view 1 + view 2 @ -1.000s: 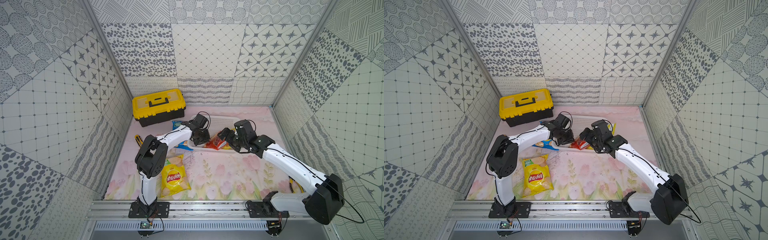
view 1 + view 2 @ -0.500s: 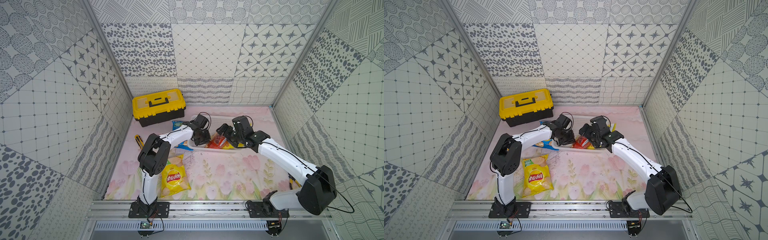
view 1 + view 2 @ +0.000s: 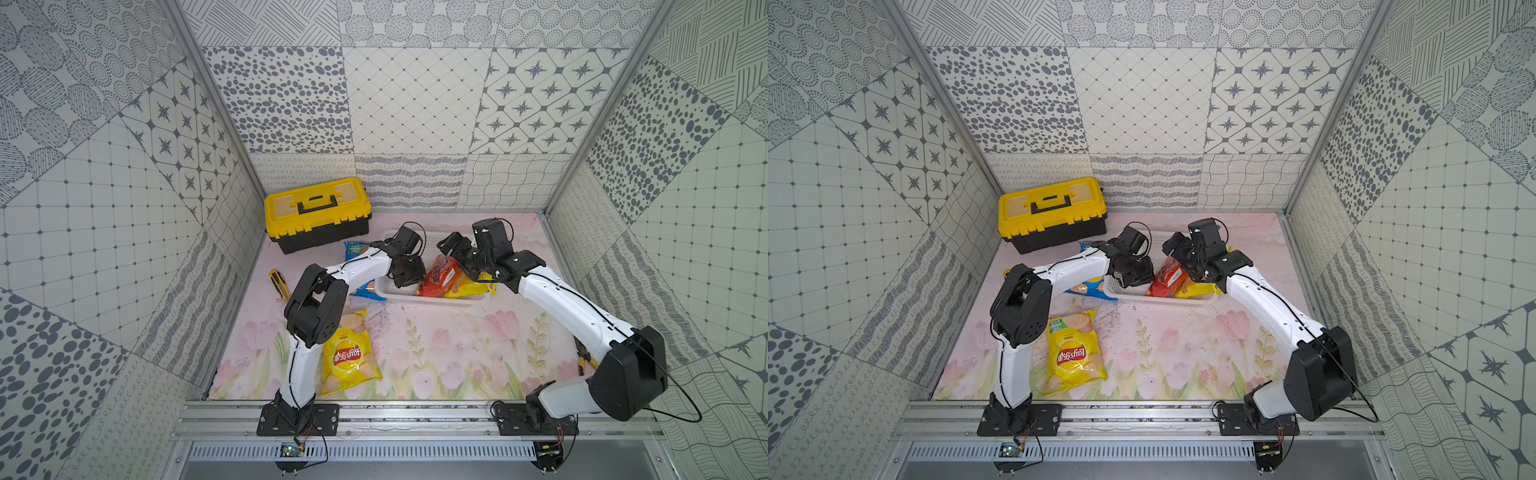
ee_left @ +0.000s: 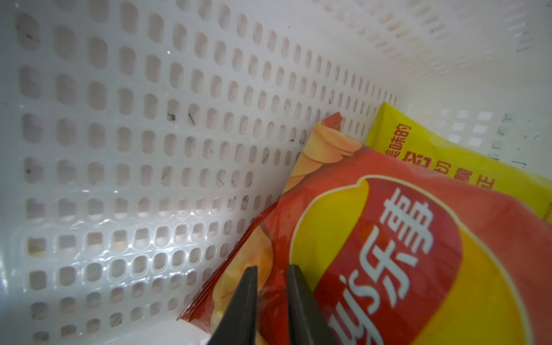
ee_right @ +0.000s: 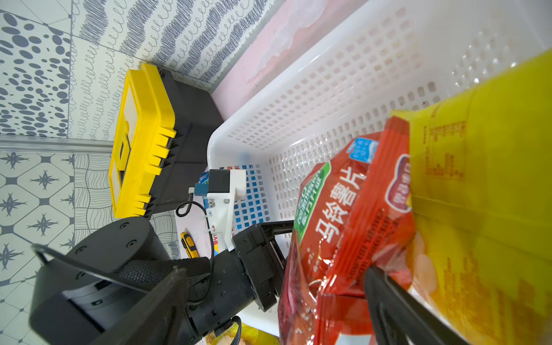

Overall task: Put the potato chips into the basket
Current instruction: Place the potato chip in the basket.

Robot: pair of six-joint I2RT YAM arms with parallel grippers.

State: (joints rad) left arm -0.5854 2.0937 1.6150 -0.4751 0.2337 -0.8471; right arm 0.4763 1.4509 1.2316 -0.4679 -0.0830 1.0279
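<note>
- My left end effector (image 4: 271, 268) is down inside the white basket (image 3: 415, 297). Its fingers are nearly together, pinching a fold at the edge of the red chip bag (image 3: 436, 274). That bag stands tilted against the yellow chip bag (image 3: 467, 286), which is also in the basket.
- If I pull away without letting go, I expect the red bag to come back out with me, or the light basket to drag along.
- My right end effector (image 3: 461, 257) hangs over those two bags, spread wide and holding nothing. It is close to my left wrist, so a careless descent could knock it or crush chips.
- The blue chip bag (image 3: 357, 249) lies on the table (image 3: 436, 340) just outside the basket, partly under my left arm, which could sweep it away. The second yellow chip bag (image 3: 349, 353) lies near my left base.
- Since a second ago, my right elbow has swung inward and that end effector has drawn slightly toward the back wall. My left grip and all four bags look unchanged.
</note>
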